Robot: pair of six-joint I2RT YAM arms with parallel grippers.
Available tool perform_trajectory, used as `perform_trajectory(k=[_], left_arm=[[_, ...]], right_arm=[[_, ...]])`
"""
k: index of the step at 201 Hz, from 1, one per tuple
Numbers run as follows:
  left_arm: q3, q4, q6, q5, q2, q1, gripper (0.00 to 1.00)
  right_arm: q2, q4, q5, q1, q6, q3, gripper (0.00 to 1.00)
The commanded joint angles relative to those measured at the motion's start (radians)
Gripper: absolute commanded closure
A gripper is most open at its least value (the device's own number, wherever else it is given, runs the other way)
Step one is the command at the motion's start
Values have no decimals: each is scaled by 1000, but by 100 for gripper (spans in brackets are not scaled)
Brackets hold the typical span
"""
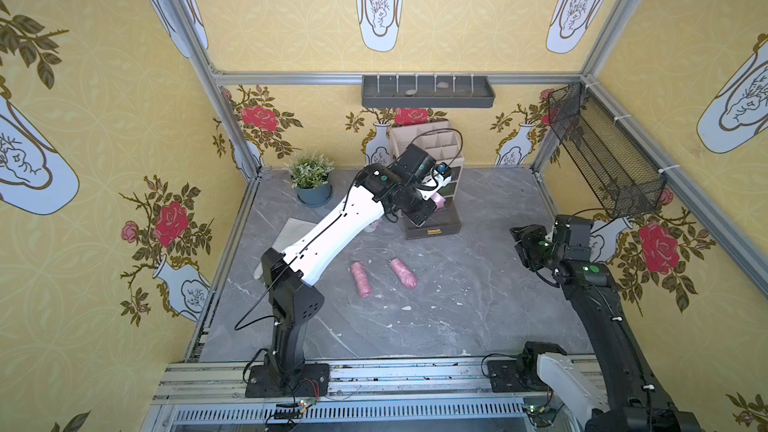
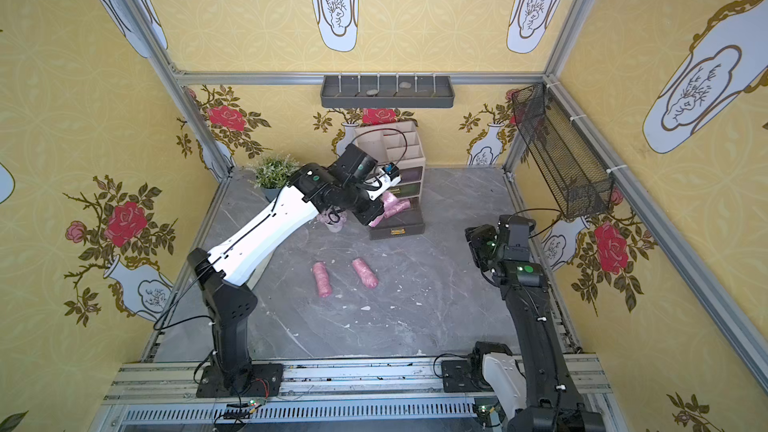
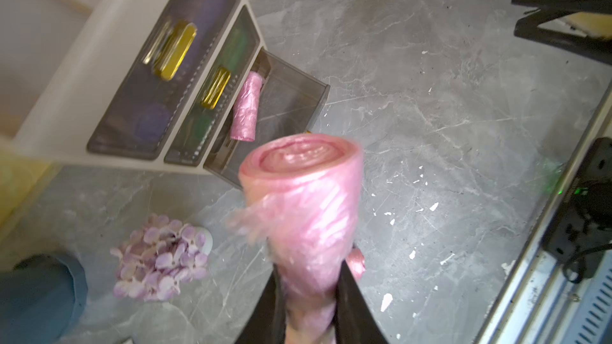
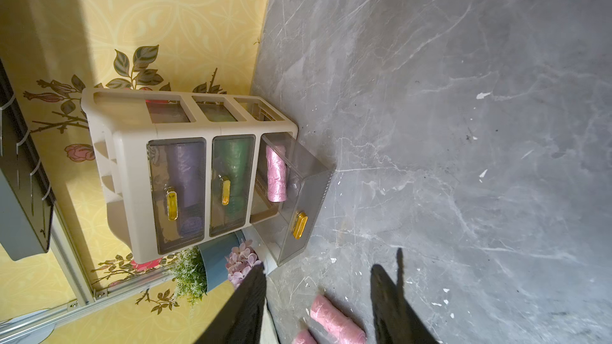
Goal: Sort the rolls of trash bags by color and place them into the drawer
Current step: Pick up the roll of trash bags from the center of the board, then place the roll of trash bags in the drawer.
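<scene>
At L gripper [image 3: 309,292] — crinkly shiny pink roll [image 3: 304,200]

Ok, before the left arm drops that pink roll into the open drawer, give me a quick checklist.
1. Left gripper shut on the held pink roll: ok.
2. Bottom drawer open: ok.
3. Colour match, another pink roll already lies inside: ok.
4. Held roll squarely over the drawer: cannot tell.
5. Right gripper open, empty, apart from the drawer: ok.
6. All rolls off the table: not ok, two pink rolls lie there.
</scene>
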Motion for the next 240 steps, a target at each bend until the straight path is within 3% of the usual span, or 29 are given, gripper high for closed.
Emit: perform_trajectory(k=[1,55,133,240], left_arm=[[96,-33,147,3,106,-8,77],[394,-87,246,-87,387,-10,78],[388,109,311,-194,536,-3,76],[378,250,366,-207,635,13,76]], right_arm=[[-16,-26,-10,-10,-23,6,48],[-40,-38,-40,-19,-29,-22,48],[-11,-12,-59,-24,-42,-64,48],[54,53,-114,-51,-58,-115,48]])
